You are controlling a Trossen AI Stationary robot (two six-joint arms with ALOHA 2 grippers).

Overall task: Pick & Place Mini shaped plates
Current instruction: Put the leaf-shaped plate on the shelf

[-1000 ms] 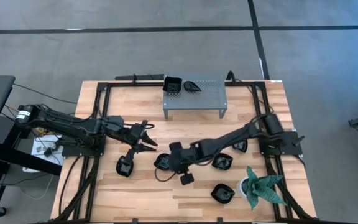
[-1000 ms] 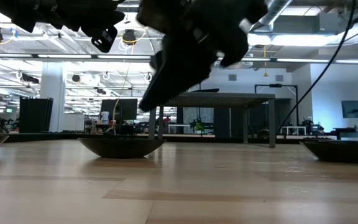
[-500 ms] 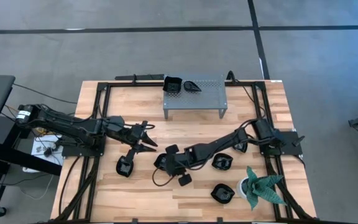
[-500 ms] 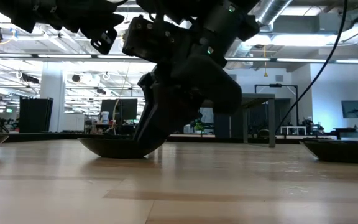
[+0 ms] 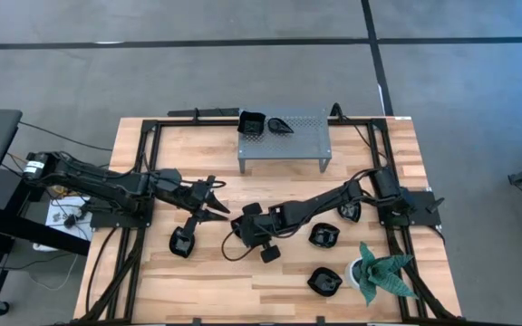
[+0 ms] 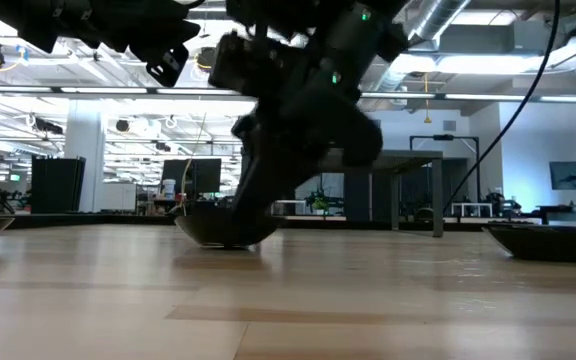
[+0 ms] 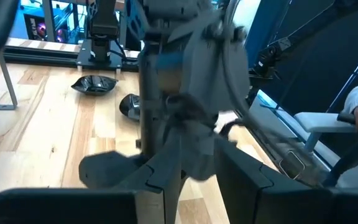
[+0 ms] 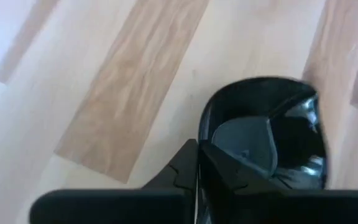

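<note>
- A small glossy black dish with a squarish rim (image 8: 266, 134) is gripped at its near rim by the right gripper (image 8: 197, 165); the two dark fingers (image 8: 225, 171) are nearly together, with the rim pinched between them.
- In the low view this dish (image 6: 218, 228) is seen low over the light wooden table top (image 6: 368, 300), under the right gripper (image 6: 258, 215); whether it touches the wood cannot be told.
- In the high view the right gripper (image 5: 243, 228) is placed near the table's middle, with its arm stretched in from the right edge.
- Two more black dishes are set on the grey perforated metal shelf (image 5: 302, 143) at the far side of the table: a square one (image 5: 251, 122) and a leaf-shaped one (image 5: 280, 125), near each other but apart.
- Further black dishes are spread on the wood: one (image 5: 180, 243) below the left gripper, one (image 5: 323, 236) right of the right gripper, one (image 5: 350, 213) beside the right arm, and one (image 5: 324, 281) just beside the green spiky plant (image 5: 383, 272).
- The left gripper (image 5: 214, 201) is held over the table's left half, with its fingers partly open and nothing between them; it is near the right gripper but apart from it.
</note>
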